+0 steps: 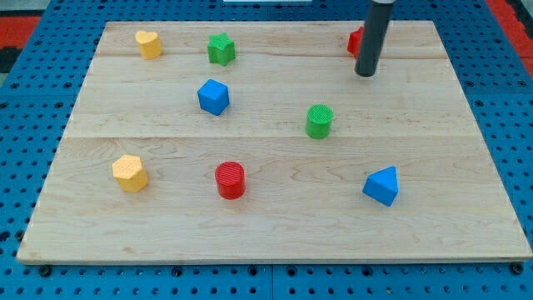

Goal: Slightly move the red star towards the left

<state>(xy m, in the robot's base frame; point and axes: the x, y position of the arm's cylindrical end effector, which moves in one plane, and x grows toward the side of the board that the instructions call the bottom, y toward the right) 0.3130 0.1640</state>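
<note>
The red star (pixel 355 40) sits near the view's top right of the wooden board (pixel 166 233), mostly hidden behind my rod, so only its left part shows. My tip (pixel 365 73) rests on the board just below and slightly right of the red star, close to it. I cannot tell whether the rod touches the star.
A yellow block (pixel 148 43) and a green star (pixel 221 48) lie at the top left. A blue cube (pixel 213 97) and a green cylinder (pixel 319 121) lie mid-board. A yellow hexagon (pixel 130 173), a red cylinder (pixel 230 180) and a blue triangular block (pixel 382 186) lie lower down.
</note>
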